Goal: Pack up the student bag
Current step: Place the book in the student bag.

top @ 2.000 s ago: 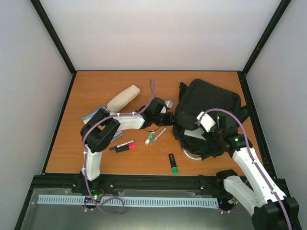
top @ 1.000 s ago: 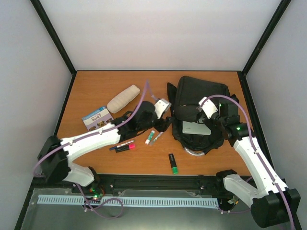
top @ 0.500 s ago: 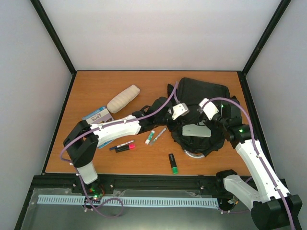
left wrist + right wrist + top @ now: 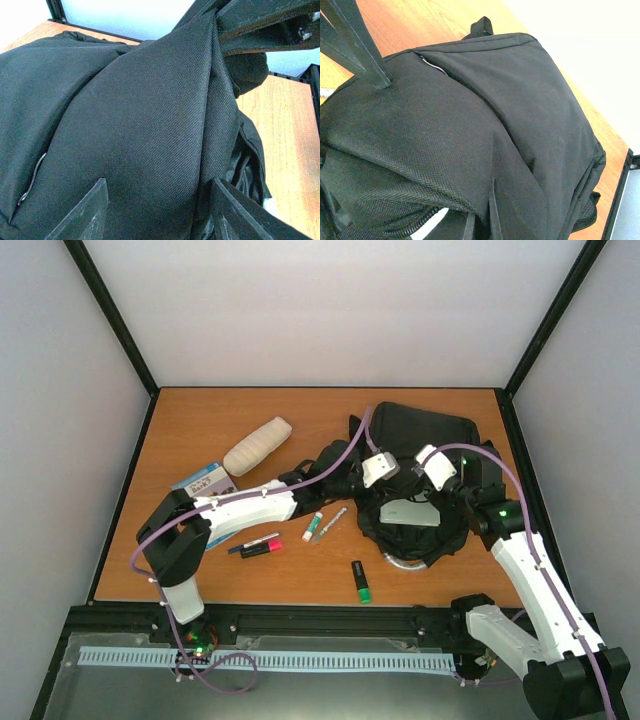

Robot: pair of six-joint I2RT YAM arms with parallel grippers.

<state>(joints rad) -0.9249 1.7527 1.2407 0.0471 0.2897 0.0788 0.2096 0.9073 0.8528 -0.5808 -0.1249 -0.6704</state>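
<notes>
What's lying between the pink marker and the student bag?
A white marker and a slim pen, side by side near the student bag, in the top view.

**A robot test cell in a lab**

I am working inside a closed bench cell. Plain white panels [image 4: 330,310] stand beyond my arms and to both sides of them, held by black frame posts [image 4: 110,315]. The left arm [image 4: 240,508] and right arm [image 4: 530,575] are bolted to a black rail [image 4: 330,618] at the near edge of the wooden table [image 4: 200,420]. Behind their bases lies a metal plate [image 4: 330,692] with a slotted cable duct [image 4: 300,660].
</notes>
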